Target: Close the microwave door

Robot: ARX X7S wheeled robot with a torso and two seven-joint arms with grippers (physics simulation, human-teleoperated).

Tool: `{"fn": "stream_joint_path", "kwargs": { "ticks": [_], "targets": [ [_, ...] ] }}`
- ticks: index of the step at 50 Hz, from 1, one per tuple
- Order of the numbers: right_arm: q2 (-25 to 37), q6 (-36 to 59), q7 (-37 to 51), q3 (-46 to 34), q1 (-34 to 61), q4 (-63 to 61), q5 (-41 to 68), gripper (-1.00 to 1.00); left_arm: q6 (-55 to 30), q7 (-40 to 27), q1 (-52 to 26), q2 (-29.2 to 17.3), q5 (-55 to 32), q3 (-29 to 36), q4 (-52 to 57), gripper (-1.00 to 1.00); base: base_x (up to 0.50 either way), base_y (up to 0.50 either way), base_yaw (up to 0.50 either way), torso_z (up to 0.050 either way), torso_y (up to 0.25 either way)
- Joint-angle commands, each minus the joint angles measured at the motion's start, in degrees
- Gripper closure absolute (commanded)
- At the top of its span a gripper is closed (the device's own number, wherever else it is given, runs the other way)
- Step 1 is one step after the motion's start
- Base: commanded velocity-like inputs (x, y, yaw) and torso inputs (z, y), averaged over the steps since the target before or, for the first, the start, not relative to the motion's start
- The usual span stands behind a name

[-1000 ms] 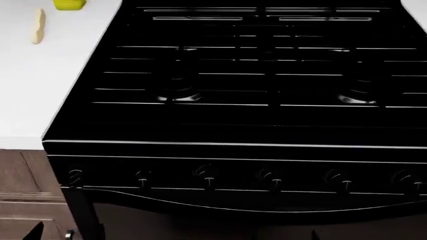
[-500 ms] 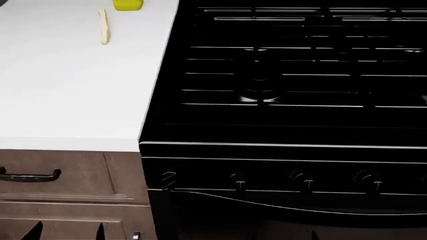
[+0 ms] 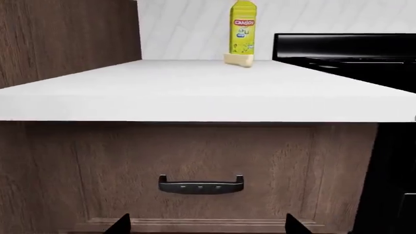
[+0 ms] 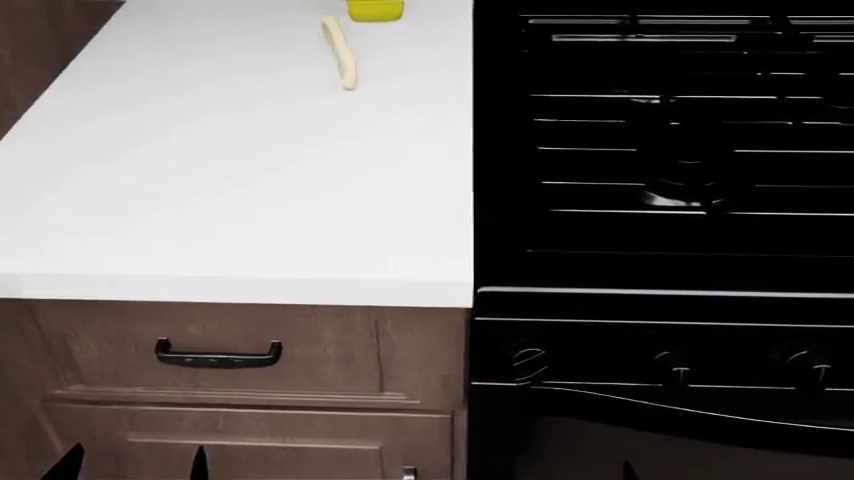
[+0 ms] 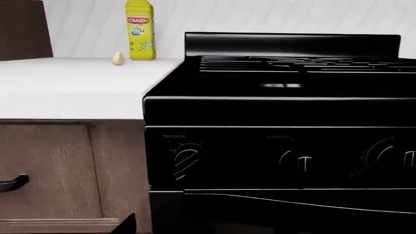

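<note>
Looking down from the head, the robot sees a white counter [image 4: 240,180] with a black stove [image 4: 667,150] touching its right side. No view shows the microwave or its door, so I cannot tell where it is, how it looks or which way it points.

A yellow bottle [image 3: 242,27] stands upright at the back of the counter, near the wall. A pale long thing [image 4: 342,52] lies flat just in front of it, with its long side running from front to back. Under the counter is a brown wood drawer [image 4: 320,355] with a black handle [image 4: 218,353] that lies level. The stove has a row of round knobs [image 5: 187,158] on its front and dark grates [image 4: 681,120] on top.

The left gripper [image 3: 206,224] is low in front of the drawer. Its two dark fingertips [image 3: 123,223] are spread wide and hold nothing. The right gripper [image 5: 208,226] faces the stove front. Only one fingertip [image 5: 126,223] shows there, so I cannot tell how wide it is.
</note>
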Motion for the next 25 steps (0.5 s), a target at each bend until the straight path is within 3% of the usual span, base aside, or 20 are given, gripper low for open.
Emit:
{"fn": "stream_joint_path", "kwargs": {
  "ticks": [1, 7, 15, 19, 25],
  "targets": [
    [0.43, -0.78, 0.30, -0.42, 0.12, 0.68, 0.31, -1.00, 0.14, -0.54, 0.02, -0.39, -0.29, 0.44, 0.08, -1.00, 0.00, 0.50, 0.00, 0.000, 0.000],
    [0.57, -0.60, 0.57, -0.55, 0.13, 0.36, 0.67, -1.00, 0.01, -0.82, 0.06, -0.58, -0.44, 0.69, 0.35, -1.00, 0.00, 0.50, 0.00, 0.000, 0.000],
    [1.09, 0.16, 0.88, -1.75, 0.52, 0.28, -0.48, -1.00, 0.55, -1.05, 0.10, -0.85, -0.63, 0.93, 0.02, -1.00, 0.00, 0.01, 0.00, 0.000, 0.000],
    [1.07, 5.73, 0.81, -3.51, 2.10, -0.50, -1.36, -1.00, 0.69, -1.25, 0.05, -1.02, -0.41, 1.19, 0.18, -1.00, 0.00, 0.00, 0.00, 0.000, 0.000],
    [2.51, 1.61, -1.12, -6.49, 1.48, -1.93, -3.54, -1.00, 1.23, -1.56, 0.22, -1.29, -0.38, 1.31, 0.81, -1.00, 0.00, 0.00, 0.00, 0.000, 0.000]
  ]
}}
